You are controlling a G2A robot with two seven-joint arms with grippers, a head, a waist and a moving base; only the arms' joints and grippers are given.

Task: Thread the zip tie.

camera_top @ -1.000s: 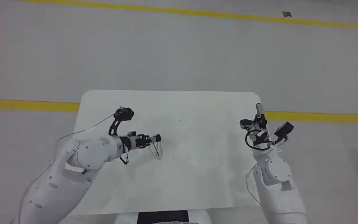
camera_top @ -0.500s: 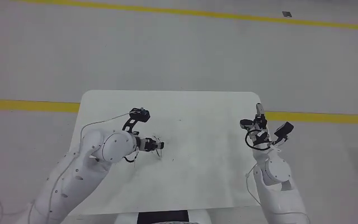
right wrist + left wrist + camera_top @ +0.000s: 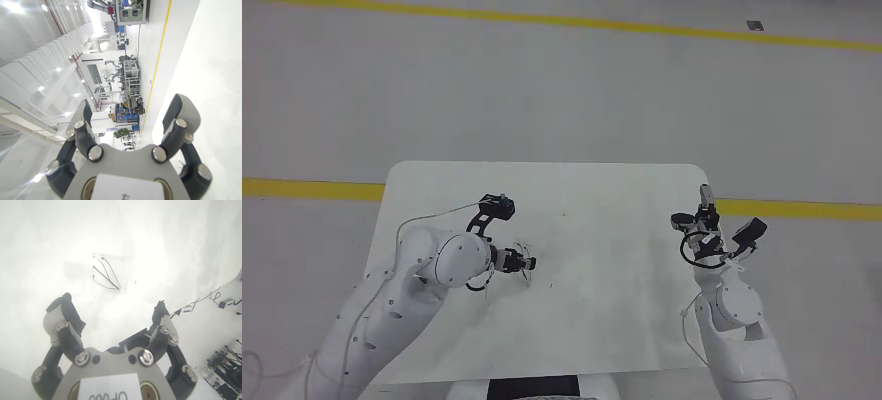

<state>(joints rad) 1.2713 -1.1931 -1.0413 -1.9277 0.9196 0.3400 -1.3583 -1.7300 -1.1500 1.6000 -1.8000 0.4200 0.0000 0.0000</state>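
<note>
**Left gripper poised over fanned zip ties: hazards of the first pick**

On the left, the left gripper [image 3: 113,300] hangs above the desk [image 3: 622,200] with its jaws spread wide and nothing between them. Just ahead of it, seen from the left wrist, a few thin black zip ties [image 3: 105,277] stand leaning in a clear holder [image 3: 122,272]. Their heads are fanned apart and their tails converge at one corner of the holder. In the top view the same gripper sits over the left-centre of the desk, directly above the ties.

Three faults seem likely at this stage. A closure near the converging tails may catch two or more ties at once, because they run almost together there. Each tie stands up from the desk, so the fingers may push it aside. They may also pinch the clear holder along with it, lifting the holder and scattering the rest. Finally, a grip taken mid-strap would leave both the tail and the head unsupported and free to droop.

On the right, the right gripper [image 3: 130,99] is also wide and empty. It is raised at the desk's right edge, well apart from the ties and aimed out into the room. Threading probably needs both ends held. A loosely pinched tie could twist during transfer, so that its tail would miss the small head slot.
</note>
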